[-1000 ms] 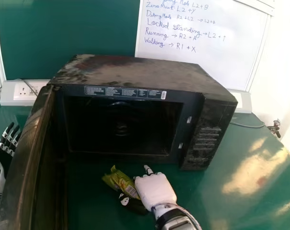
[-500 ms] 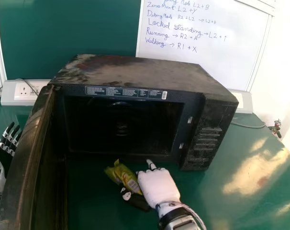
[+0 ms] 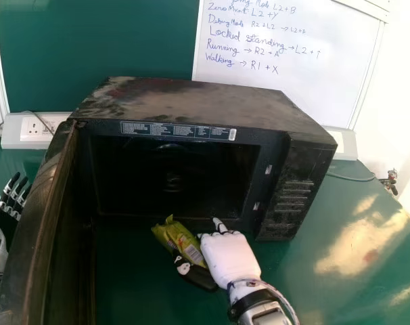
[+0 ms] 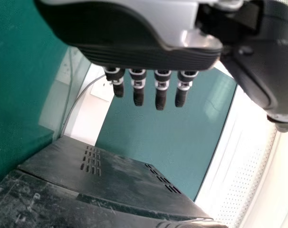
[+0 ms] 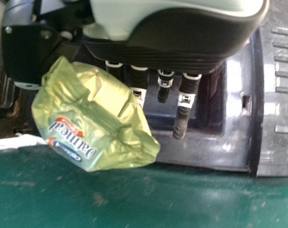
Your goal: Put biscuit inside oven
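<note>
My right hand (image 3: 231, 258) is in front of the oven (image 3: 205, 108), near its lower front edge, holding the green biscuit packet (image 3: 180, 240) between thumb and fingers. In the right wrist view the packet (image 5: 94, 118) sits against the thumb side of the hand (image 5: 182, 109), with the oven opening behind the fingers. The oven door stands wide open at the left, its cavity dark. Beyond the door, my left hand (image 3: 3, 211) is at the left edge with fingers extended; the left wrist view shows the same hand (image 4: 160, 90) with straight fingers above the oven.
The open oven door (image 3: 42, 237) stands between my left hand and the cavity. Power sockets (image 3: 34, 128) are behind the oven's left side, and a whiteboard (image 3: 286, 61) is behind it. Green table surface (image 3: 354, 237) extends to the right of the oven, with a cable near the back.
My right hand first shifted slightly right, then right and a little toward the oven, carrying the packet along. The left hand and the oven have kept their places.
</note>
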Tool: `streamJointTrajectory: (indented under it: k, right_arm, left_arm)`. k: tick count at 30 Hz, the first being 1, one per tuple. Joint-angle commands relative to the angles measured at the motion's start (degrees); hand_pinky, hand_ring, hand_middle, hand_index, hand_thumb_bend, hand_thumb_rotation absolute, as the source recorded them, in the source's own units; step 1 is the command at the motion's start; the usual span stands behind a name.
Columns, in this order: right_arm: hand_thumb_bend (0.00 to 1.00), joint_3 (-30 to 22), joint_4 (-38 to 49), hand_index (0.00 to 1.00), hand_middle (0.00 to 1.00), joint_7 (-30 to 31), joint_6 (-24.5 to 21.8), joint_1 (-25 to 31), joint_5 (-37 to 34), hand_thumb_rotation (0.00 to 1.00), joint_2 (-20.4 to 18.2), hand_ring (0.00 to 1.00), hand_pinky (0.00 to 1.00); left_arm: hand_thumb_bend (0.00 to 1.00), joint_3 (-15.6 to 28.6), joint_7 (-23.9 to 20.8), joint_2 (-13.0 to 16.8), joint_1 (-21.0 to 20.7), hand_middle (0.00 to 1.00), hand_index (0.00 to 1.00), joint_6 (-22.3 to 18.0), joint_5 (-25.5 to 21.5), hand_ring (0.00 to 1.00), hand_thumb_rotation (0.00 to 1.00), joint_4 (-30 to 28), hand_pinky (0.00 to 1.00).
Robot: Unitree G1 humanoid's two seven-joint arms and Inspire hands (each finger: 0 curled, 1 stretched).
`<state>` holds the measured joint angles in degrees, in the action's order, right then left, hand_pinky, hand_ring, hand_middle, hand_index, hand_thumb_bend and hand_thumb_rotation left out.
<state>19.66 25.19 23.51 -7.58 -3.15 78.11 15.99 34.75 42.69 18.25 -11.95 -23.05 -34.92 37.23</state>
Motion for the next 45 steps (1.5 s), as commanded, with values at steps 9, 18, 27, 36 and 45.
streamJointTrajectory:
  k: [9, 18, 27, 36, 45]
  right_arm:
    - [0.52, -2.16, 0.17, 0.52, 0.47, -1.99, -1.34, -4.01, 0.36, 0.0, -0.32, 0.53, 0.6]
    - [0.52, -2.14, -1.03, 0.53, 0.46, -2.24, -1.31, -7.15, -0.09, 0.0, 0.02, 0.5, 0.57]
    - [0.53, -1.65, -3.77, 0.51, 0.47, -1.48, -1.45, -10.87, -0.14, 0.0, -0.15, 0.53, 0.6]
    - [0.52, -0.16, -7.87, 0.54, 0.46, -3.52, -0.17, -14.65, -0.13, 0.0, 0.44, 0.51, 0.56]
    - [0.53, 1.89, -13.76, 0.51, 0.46, -5.98, 0.26, -18.89, 0.96, 0.0, 1.1, 0.42, 0.48]
  left_arm:
    - [0.16, -0.59, -0.06, -2.44, 1.89, 0.78, 0.89, -0.44, 0.09, 0.7, 0.0, 1.97, 0.51]
    - [0.16, -0.48, -0.06, -2.41, 1.97, 0.78, 0.89, -0.17, -0.09, 0.7, 0.0, 1.93, 0.48]
    - [0.15, -0.56, -0.21, -2.61, 2.36, 0.78, 0.89, 0.06, -0.17, 0.71, 0.0, 1.14, 0.51]
    - [0.16, -0.69, -0.6, -2.78, 2.73, 0.79, 0.89, 0.53, -0.16, 0.72, 0.0, 0.25, 0.52]
    - [0.17, -0.55, -0.23, -2.32, 2.29, 0.79, 0.89, 0.0, -0.04, 0.72, 0.0, 1.66, 0.5]
